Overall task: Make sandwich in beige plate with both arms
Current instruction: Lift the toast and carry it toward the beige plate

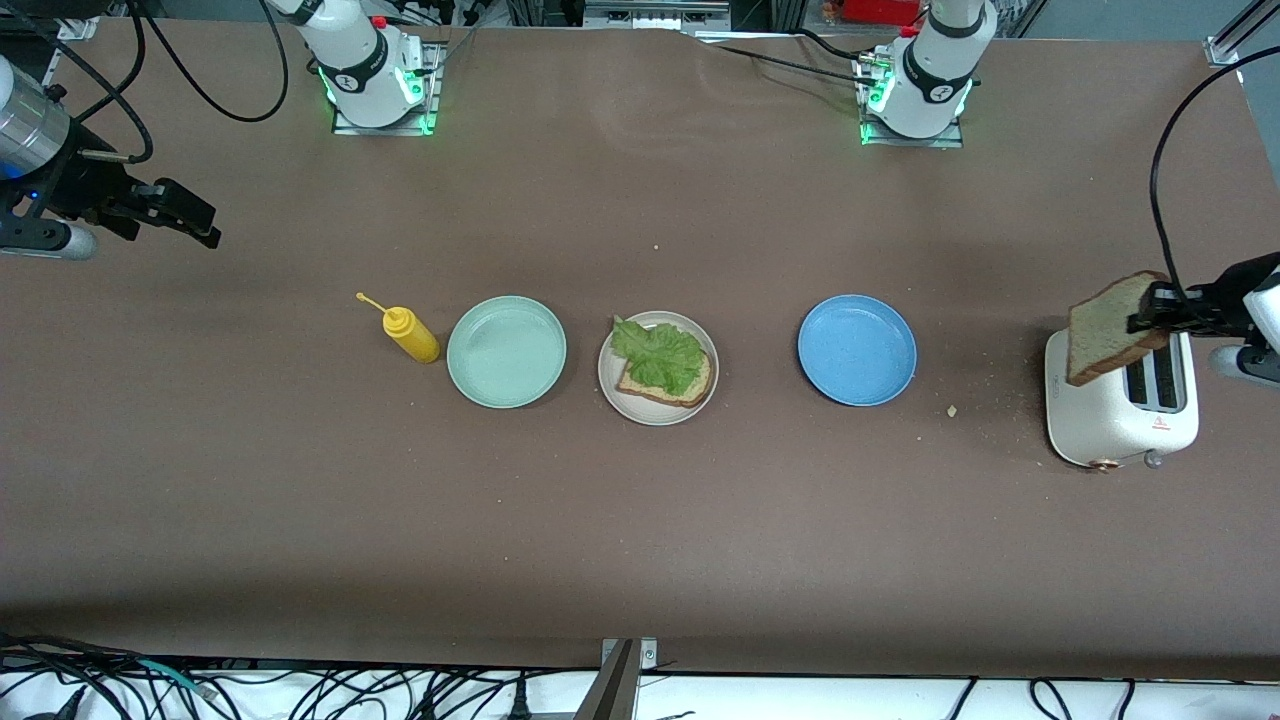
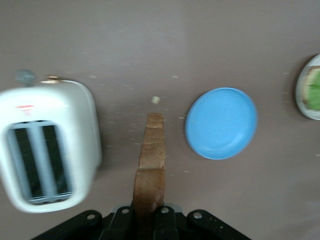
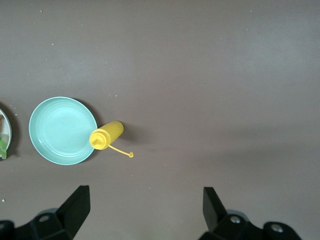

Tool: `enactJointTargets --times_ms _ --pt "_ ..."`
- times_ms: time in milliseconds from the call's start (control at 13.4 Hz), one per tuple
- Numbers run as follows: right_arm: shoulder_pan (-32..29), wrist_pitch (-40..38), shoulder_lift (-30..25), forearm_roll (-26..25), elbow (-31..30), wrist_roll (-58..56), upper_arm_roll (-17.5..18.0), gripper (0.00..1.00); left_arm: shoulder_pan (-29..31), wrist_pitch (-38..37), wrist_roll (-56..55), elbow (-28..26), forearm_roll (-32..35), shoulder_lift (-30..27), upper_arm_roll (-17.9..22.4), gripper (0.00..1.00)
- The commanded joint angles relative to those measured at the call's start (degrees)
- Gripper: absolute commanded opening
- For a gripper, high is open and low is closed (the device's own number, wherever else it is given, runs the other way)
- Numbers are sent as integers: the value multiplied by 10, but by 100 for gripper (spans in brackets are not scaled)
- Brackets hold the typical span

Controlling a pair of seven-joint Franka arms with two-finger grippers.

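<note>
Front view: bread slice (image 1: 1112, 330) upright over toaster (image 1: 1110, 425).

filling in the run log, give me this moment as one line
left pincer: shut on bread slice over toaster | right pincer: open, waiting | beige plate: bread plus lettuce

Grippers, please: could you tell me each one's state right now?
Left gripper: shut on the bread slice, over the toaster.
Right gripper: open, empty, waiting.

Likely a robotics lab — two arm bases (image 1: 375, 85) bolted to a brown counter (image 1: 640, 520), loose black cables (image 1: 300, 690) along its edge, metal framing — no home kitchen.
</note>
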Motion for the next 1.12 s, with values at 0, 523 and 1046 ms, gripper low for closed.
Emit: enactJointTargets --times_ms 0,523,1046 --pt "-2 -6 5 -3 12 3 2 100 -8 -30 -19 11 -82 30 3 0" --pt "-2 -5 5 -3 12 3 2 100 -39 -36 -110 1 -315 121 2 0" --pt "-3 -6 5 -1 12 3 1 100 -127 37 -248 -13 -412 152 5 0"
